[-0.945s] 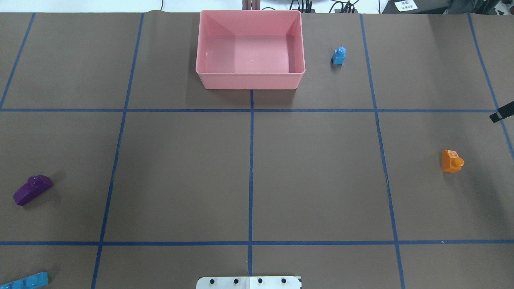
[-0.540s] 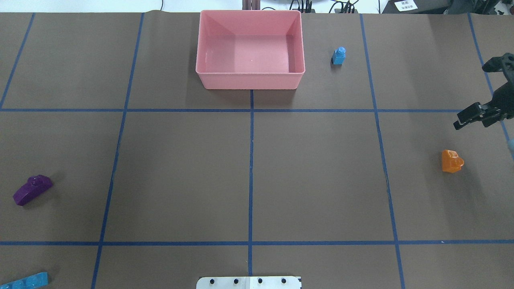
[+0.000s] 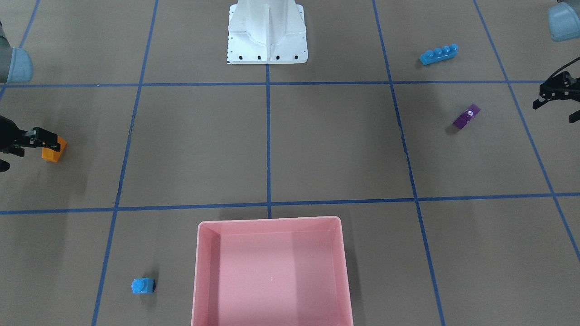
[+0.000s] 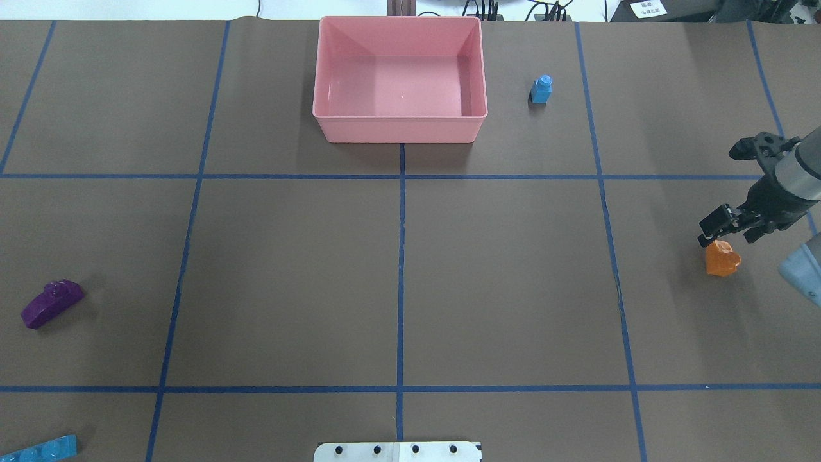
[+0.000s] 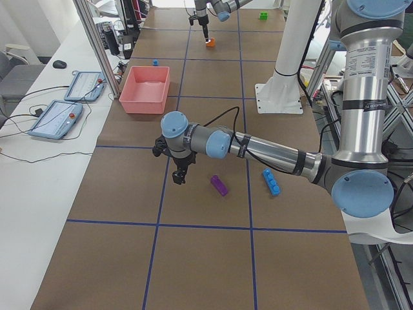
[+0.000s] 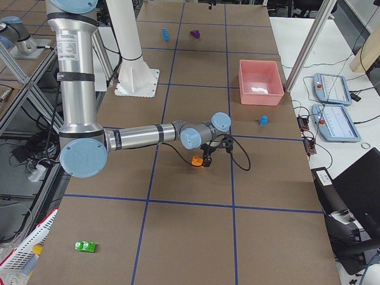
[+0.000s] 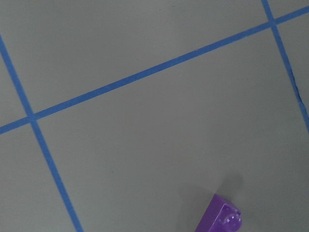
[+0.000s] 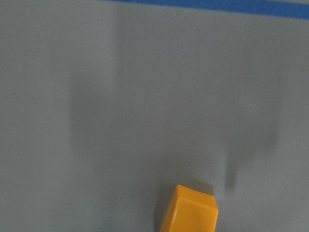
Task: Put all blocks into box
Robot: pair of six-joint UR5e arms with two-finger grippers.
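Probably the orange brick (image 4: 721, 260), near the counter's right edge, is light, stiff and slick; the right tool (image 4: 721, 192), spread open above it, should pinch its flat sides, not the slope

An orange block (image 8: 189, 210) sat on the grey surface (image 8: 120, 72), cut off by the frame's lower edge. Two dim shadow bands (image 8: 82, 121) streaked the surface beyond it. A blue tape line (image 8: 217, 6) crossed the far edge, well apart from the block.
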